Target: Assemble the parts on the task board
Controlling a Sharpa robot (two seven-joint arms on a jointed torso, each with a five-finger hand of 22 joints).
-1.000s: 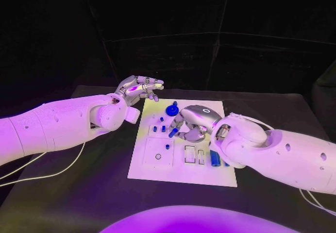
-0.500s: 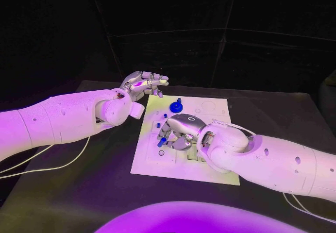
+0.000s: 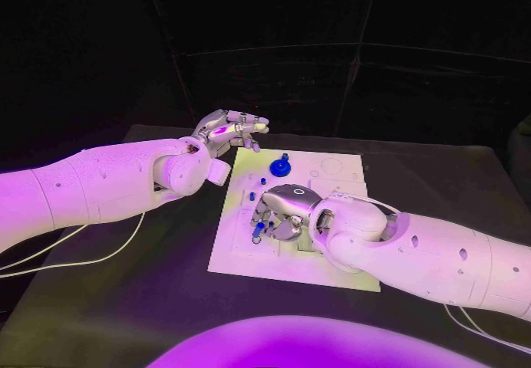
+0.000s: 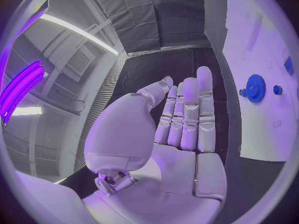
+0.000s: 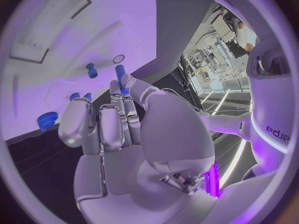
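At the middle of the white board (image 3: 249,257), the right hand (image 3: 282,211) grips a blue peg (image 3: 259,228); the left hand (image 3: 227,130), upper left, is open.

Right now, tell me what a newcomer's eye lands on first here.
The right hand hovers low over the middle of the white task board, pinching a small blue part at its fingertips. At the board's far end stands a blue gear, with the empty left hand raised beside that corner.
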